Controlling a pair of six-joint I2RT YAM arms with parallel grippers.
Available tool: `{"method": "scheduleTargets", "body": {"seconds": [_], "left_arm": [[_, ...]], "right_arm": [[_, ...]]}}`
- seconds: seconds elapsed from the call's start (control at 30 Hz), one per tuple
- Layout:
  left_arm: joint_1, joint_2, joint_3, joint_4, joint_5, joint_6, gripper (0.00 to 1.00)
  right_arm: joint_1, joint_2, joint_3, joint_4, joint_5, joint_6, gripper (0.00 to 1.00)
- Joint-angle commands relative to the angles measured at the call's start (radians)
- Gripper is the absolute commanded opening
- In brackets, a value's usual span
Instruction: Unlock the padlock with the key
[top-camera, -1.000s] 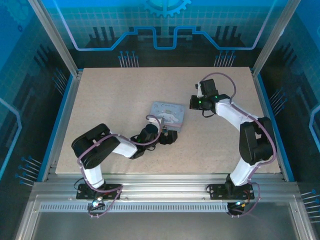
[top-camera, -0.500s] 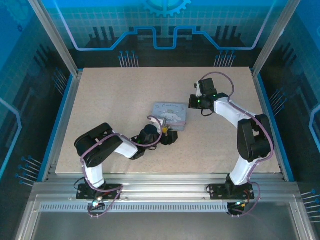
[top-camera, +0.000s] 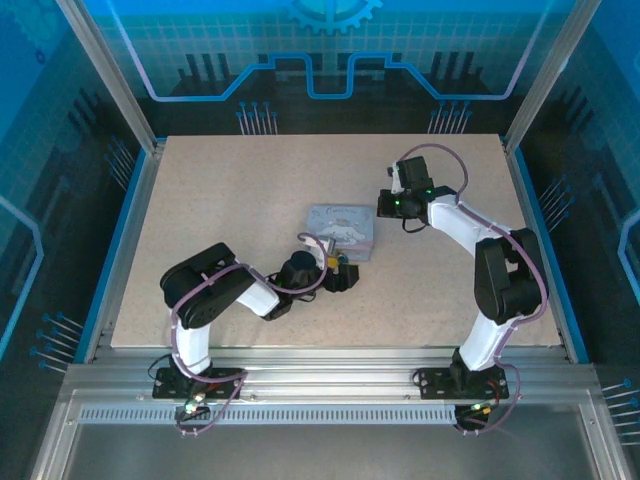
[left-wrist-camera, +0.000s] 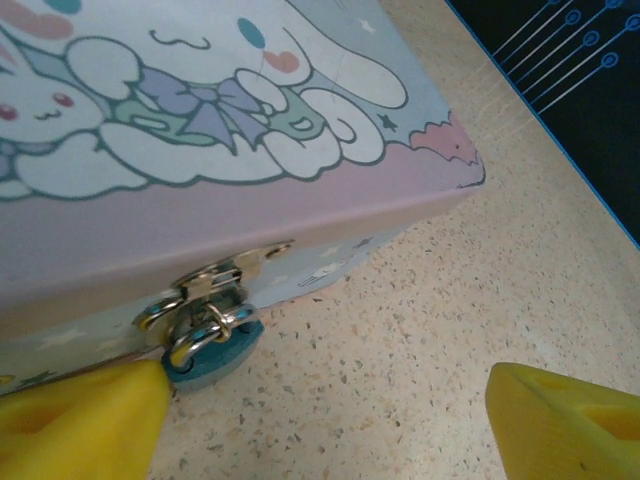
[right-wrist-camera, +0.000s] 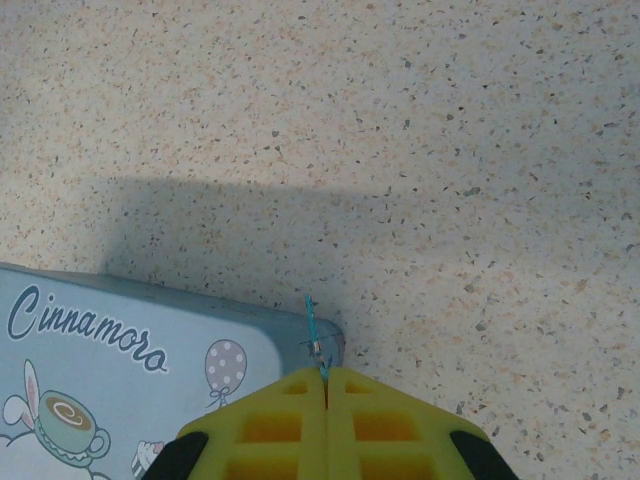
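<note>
Right wrist: key pinched in right hand, tip protruding.

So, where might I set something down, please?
Bare: the table left of the tin, and near-right between the left gripper and right arm. Crowded: the tin's near edge, that gripper at the padlock, and its far-right corner by the right gripper.

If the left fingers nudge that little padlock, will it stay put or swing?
The padlock will probably swing, since it only hangs by its shackle from the hasp on the tin. It looks small and hard, so it is likely light and stiff. A harder push may shift the tin itself, which seems to sit free on the table.
</note>
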Motion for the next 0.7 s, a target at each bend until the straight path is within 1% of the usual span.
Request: {"method": "scheduleTargets", "body": {"seconds": [0.0, 0.07, 0.2, 0.27, 0.33, 0.37, 0.4, 0.47, 0.53, 0.67], "left_arm": [[0.003, 0.040, 0.025, 0.025, 0.000, -0.009, 0.86], [0.004, 0.050, 0.035, 0.025, -0.013, -0.006, 0.87], [-0.011, 0.037, 0.036, 0.007, -0.107, 0.000, 0.88], [-0.021, 0.028, 0.043, -0.004, -0.132, 0.022, 0.89], [-0.037, 0.006, 0.053, -0.056, -0.194, 0.040, 0.89], [-0.047, -0.007, 0.056, -0.089, -0.243, 0.047, 0.90], [-0.055, -0.018, 0.059, -0.105, -0.262, 0.062, 0.90], [-0.059, -0.023, 0.064, -0.110, -0.265, 0.076, 0.92], [-0.059, -0.015, 0.076, -0.116, -0.244, 0.083, 0.93], [-0.057, 0.015, 0.094, -0.092, -0.150, 0.098, 0.92]], "right_arm": [[0.010, 0.019, 0.023, -0.004, -0.015, -0.016, 0.00], [0.010, 0.019, 0.023, -0.005, -0.015, -0.016, 0.00], [0.013, 0.013, 0.020, -0.005, -0.013, -0.017, 0.00], [0.013, 0.012, 0.020, -0.005, -0.008, -0.020, 0.00], [0.013, 0.013, 0.021, -0.007, -0.006, -0.022, 0.00], [0.013, 0.013, 0.021, -0.007, -0.006, -0.023, 0.00], [0.014, 0.016, 0.022, -0.006, -0.007, -0.023, 0.00], [0.013, 0.019, 0.024, -0.005, -0.007, -0.022, 0.00], [0.013, 0.024, 0.024, -0.004, -0.012, -0.020, 0.00], [0.015, 0.032, 0.024, 0.001, -0.015, -0.018, 0.00]]}}
